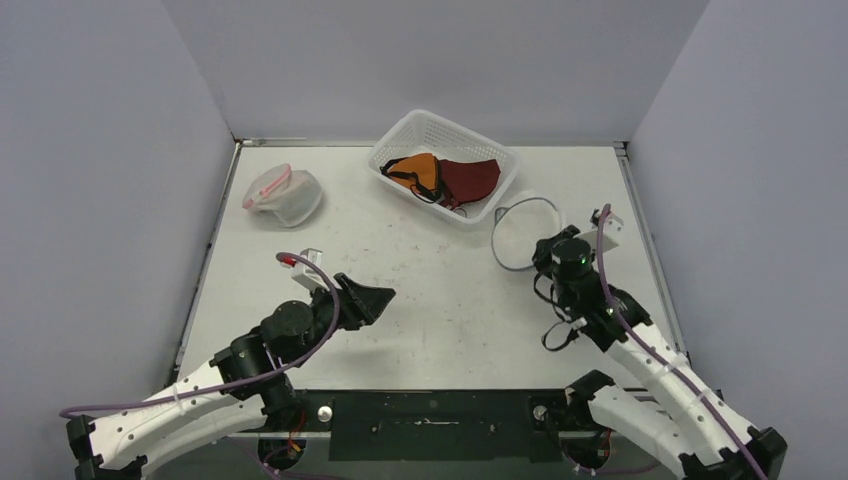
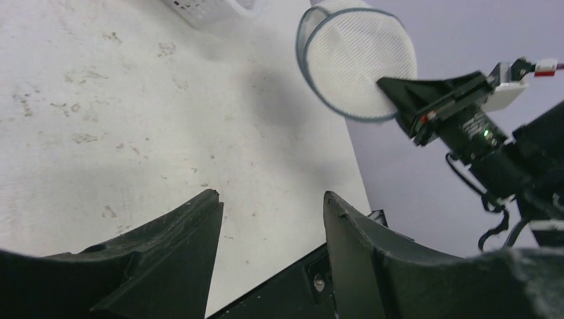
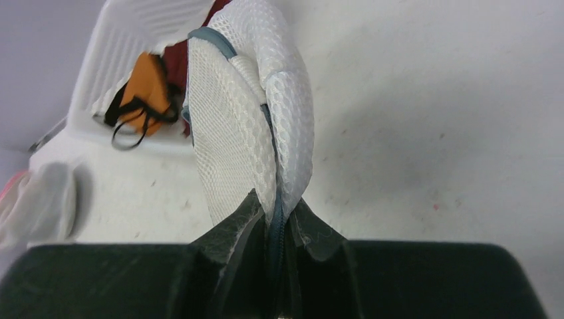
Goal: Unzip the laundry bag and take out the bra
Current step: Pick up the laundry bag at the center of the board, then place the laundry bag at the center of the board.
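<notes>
The right gripper (image 3: pixel 276 207) fills the bottom of its wrist view, its 2 fingers pinched tight on the blue-grey zip edge of the round white mesh laundry bag (image 3: pixel 233 133). The bag is held roughly level over the scuffed white table (image 1: pixel 420 320), just beside the white plastic lattice basket (image 1: pixel 400 133). Holding it by the zip seam probably keeps the track taut for the other arm. The left gripper (image 2: pixel 271 196) holds nothing, its fingers spread wide, well apart from the bag and facing it. The bag looks flat, and I cannot tell whether a bra is inside. The basket holds 2 garments, an orange bra with black straps (image 1: pixel 420 170) and a dark red bra (image 1: pixel 470 178). A second white mesh pouch with pink trim (image 1: pixel 285 197) lies at the far left, bulging, its contents unclear.
</notes>
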